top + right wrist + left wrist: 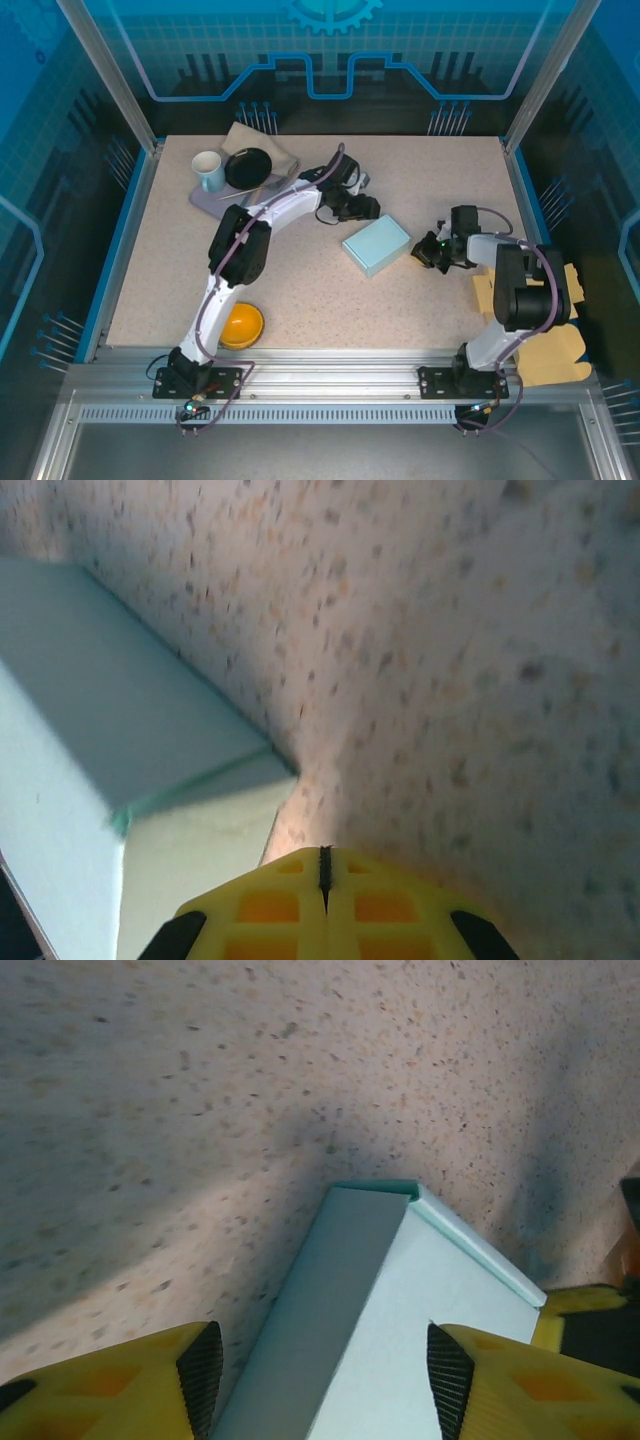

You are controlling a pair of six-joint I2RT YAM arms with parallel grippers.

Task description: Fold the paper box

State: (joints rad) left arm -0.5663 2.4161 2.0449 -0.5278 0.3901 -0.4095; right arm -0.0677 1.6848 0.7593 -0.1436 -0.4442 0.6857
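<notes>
- The paper box (376,245), pale teal and closed up, lies flat on the worktop (300,290) right of centre, turned at an angle between the two claws.
- The left arm reaches far forward from its near-left base, bends at the elbow and stretches right, so the left claw (362,208) sits just beside the box's far corner.
- In the left wrist view its fingers (200,1380) are spread, with the box's edge lying between them.
- The right arm is folded near the right edge, its forearm pointing left.
- The right claw (325,875) is pressed together, empty, low over the worktop by the box's right corner.
</notes>
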